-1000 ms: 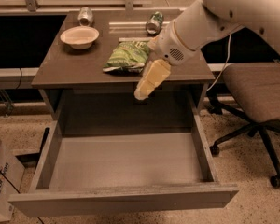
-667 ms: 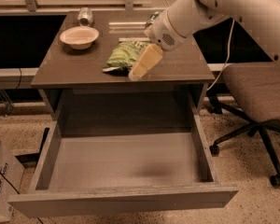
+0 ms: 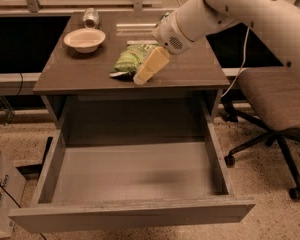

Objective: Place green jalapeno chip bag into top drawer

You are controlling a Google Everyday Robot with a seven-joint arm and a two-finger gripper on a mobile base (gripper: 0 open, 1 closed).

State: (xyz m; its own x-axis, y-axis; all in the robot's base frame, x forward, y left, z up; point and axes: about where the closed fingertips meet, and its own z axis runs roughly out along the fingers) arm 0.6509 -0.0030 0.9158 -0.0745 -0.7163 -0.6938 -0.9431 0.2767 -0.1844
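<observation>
The green jalapeno chip bag (image 3: 129, 59) lies on the dark tabletop (image 3: 80, 74) near its front edge, just left of centre. My gripper (image 3: 141, 77) hangs from the white arm (image 3: 225, 9), angled down and to the left. Its tip is right beside the bag's right edge, well above the tabletop, and it holds nothing that I can see. The top drawer (image 3: 135, 174) is pulled fully out below the table. Its flat pale grey bottom has nothing in it.
A pale bowl (image 3: 84, 39) and a metal can (image 3: 91, 17) lying on its side sit at the back left of the tabletop. An office chair (image 3: 275, 104) stands to the right of the drawer. A cardboard box (image 3: 0, 194) sits on the floor at the left.
My gripper has moved left and back, from above the drawer's rear edge to well above the tabletop next to the chip bag. The bag and drawer have not moved.
</observation>
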